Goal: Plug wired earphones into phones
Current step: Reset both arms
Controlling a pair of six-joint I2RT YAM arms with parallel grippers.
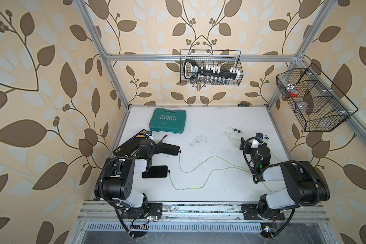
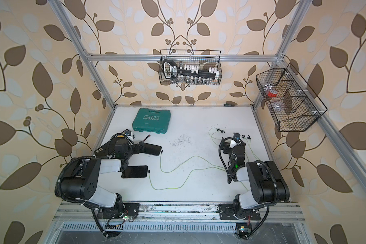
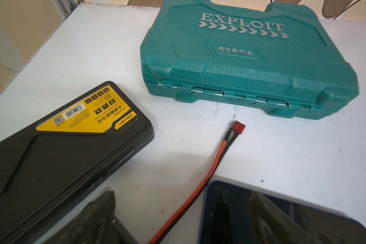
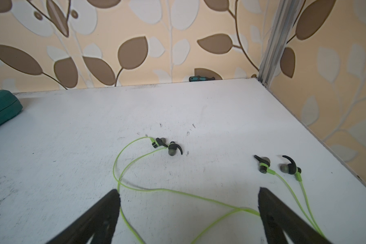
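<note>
Both arms sit nearest: the left gripper [image 1: 159,145], jaws apart and empty, hovers at the farther of 2 phones [image 1: 171,149]. Each phone seemingly has its earphones [image 1: 199,166] plugged in, cables trailing rightward across the counter [image 1: 209,118]. Right gripper [image 4: 188,213] gapes empty above them, so the task looks still under way; next probably comes grasping.

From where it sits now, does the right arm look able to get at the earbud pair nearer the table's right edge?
Probably yes. The right gripper is open and empty, the earbud pair lies bare on the table just ahead of it, and only their own green cable runs between.
</note>
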